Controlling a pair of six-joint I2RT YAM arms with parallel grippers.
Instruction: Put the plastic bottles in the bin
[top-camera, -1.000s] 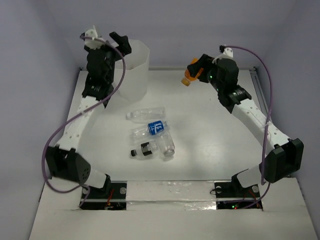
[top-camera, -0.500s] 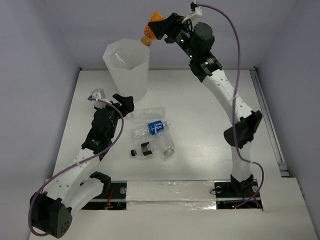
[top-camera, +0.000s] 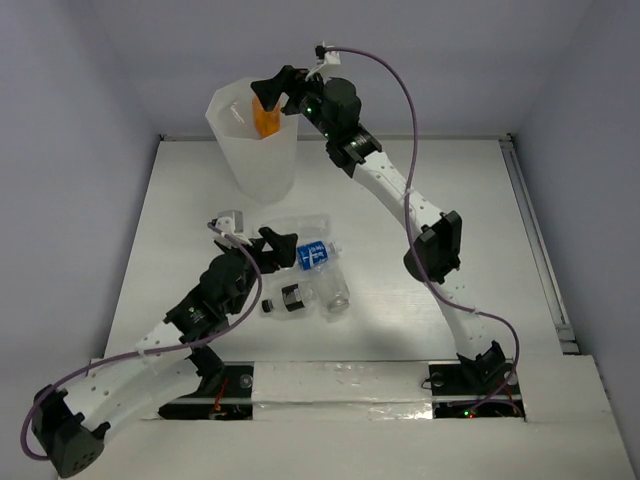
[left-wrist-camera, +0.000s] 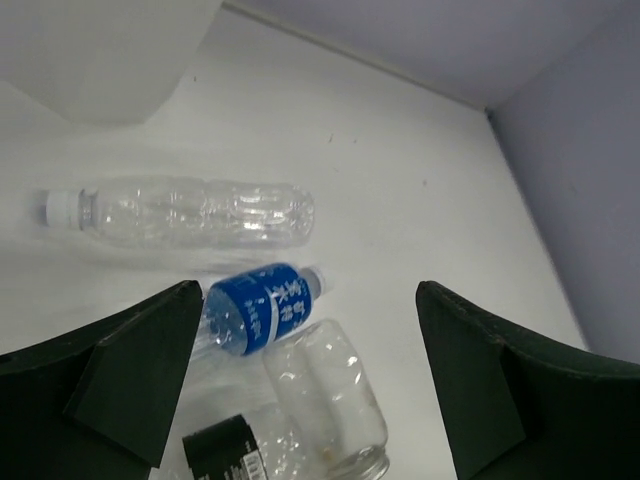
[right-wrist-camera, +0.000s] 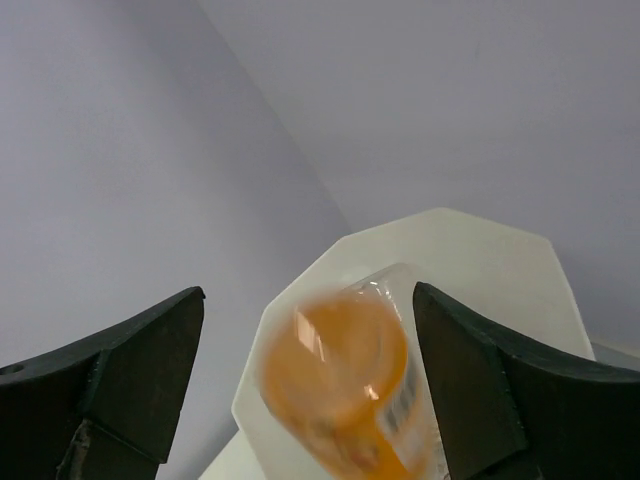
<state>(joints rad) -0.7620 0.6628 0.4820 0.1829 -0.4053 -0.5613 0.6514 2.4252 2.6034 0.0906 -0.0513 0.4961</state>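
Note:
The translucent white bin (top-camera: 240, 150) stands at the far left. My right gripper (top-camera: 276, 88) is open over its rim. The small orange bottle (top-camera: 265, 115) is loose below the gripper, inside the bin's mouth. In the right wrist view it (right-wrist-camera: 345, 380) is blurred between the spread fingers, over the bin (right-wrist-camera: 490, 250). My left gripper (top-camera: 275, 250) is open and empty, low over the lying bottles: a long clear one (left-wrist-camera: 190, 212), the blue-labelled one (left-wrist-camera: 255, 305), a wide clear one (left-wrist-camera: 325, 395) and the black-labelled one (left-wrist-camera: 225, 450). No red cap shows.
The lying bottles cluster mid-table (top-camera: 310, 265), in front of the bin. The right arm (top-camera: 400, 200) stretches across the table's far half. Lilac walls close in the back and sides.
The right gripper moved left over the bin and let go of the orange bottle, which now drops inside. The left arm swung back and down to the bottle cluster.

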